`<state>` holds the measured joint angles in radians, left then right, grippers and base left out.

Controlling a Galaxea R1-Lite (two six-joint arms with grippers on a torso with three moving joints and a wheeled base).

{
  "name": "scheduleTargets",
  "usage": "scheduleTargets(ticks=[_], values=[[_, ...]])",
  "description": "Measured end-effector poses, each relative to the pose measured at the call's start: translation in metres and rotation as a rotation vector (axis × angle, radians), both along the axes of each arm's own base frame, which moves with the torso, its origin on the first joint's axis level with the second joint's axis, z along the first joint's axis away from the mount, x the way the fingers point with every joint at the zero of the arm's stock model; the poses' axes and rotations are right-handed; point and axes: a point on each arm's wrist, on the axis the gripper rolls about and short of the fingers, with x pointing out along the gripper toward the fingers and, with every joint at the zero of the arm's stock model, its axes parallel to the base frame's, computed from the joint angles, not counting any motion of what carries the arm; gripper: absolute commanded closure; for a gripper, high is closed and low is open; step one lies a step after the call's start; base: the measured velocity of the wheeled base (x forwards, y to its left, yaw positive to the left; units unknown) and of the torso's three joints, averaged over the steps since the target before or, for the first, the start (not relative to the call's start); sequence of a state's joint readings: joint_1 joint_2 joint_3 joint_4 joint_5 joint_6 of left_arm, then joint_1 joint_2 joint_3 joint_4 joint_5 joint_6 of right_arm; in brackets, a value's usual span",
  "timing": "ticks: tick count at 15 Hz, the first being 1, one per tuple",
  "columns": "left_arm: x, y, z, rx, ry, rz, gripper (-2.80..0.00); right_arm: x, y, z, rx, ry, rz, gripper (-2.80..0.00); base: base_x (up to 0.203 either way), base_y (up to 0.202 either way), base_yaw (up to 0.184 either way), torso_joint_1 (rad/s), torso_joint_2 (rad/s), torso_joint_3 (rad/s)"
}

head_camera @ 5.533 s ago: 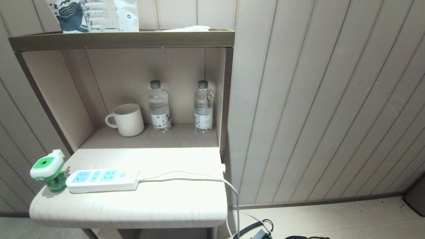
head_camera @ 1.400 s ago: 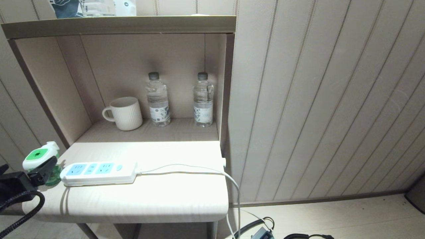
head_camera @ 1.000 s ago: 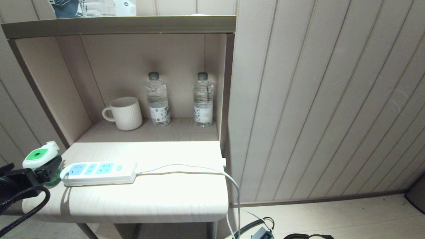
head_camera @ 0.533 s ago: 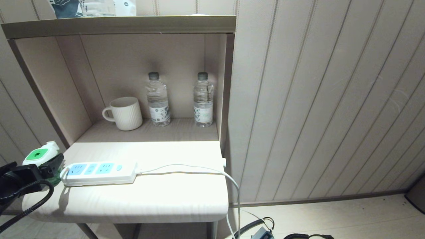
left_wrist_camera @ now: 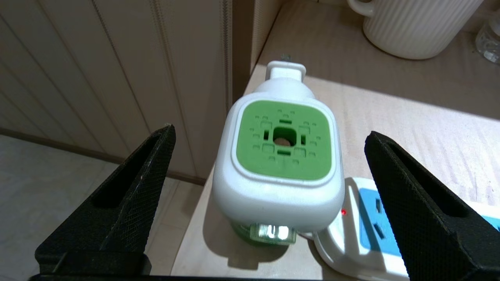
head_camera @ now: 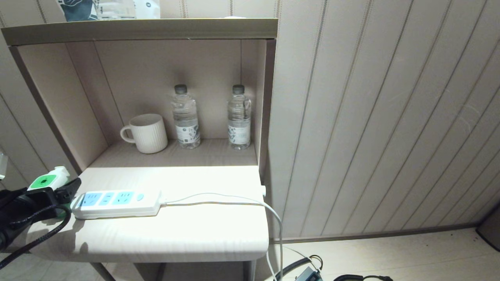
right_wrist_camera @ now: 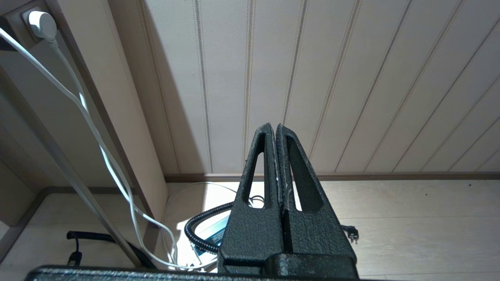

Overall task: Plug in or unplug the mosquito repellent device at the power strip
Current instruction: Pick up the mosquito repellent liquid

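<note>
The mosquito repellent device (head_camera: 46,180), a white head with a green top over a green bottle, stands unplugged on the table's left edge, beside the left end of the power strip (head_camera: 117,203). My left gripper (head_camera: 43,188) is open around the device. In the left wrist view the device (left_wrist_camera: 281,156) sits between the two black fingers (left_wrist_camera: 136,195), with a gap on each side. The power strip (left_wrist_camera: 375,238) shows a blue socket and a small red light. My right gripper (right_wrist_camera: 276,125) is shut on nothing, parked low above the floor.
A ribbed mug (head_camera: 146,133) and two water bottles (head_camera: 185,117) stand in the shelf niche behind. The strip's white cord (head_camera: 218,198) runs over the table's right edge down toward the floor. Cables lie on the floor (head_camera: 308,273).
The left gripper has moved forward along the table's left edge, so its open fingers now flank the device. The device, strip and right arm have not moved.
</note>
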<state>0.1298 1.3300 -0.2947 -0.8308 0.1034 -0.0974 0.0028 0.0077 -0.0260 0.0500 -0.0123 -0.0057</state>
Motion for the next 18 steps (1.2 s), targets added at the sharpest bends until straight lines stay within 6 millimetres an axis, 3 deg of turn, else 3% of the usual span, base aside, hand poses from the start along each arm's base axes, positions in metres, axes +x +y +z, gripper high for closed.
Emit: scheduleTargets(ticks=[18], values=[[0.03,0.011,0.0,-0.007,0.019,0.027,-2.8,0.0,0.0,0.0,0.0,0.0,0.0,0.0,0.0,0.0,0.0,0.0,0.0,0.0]])
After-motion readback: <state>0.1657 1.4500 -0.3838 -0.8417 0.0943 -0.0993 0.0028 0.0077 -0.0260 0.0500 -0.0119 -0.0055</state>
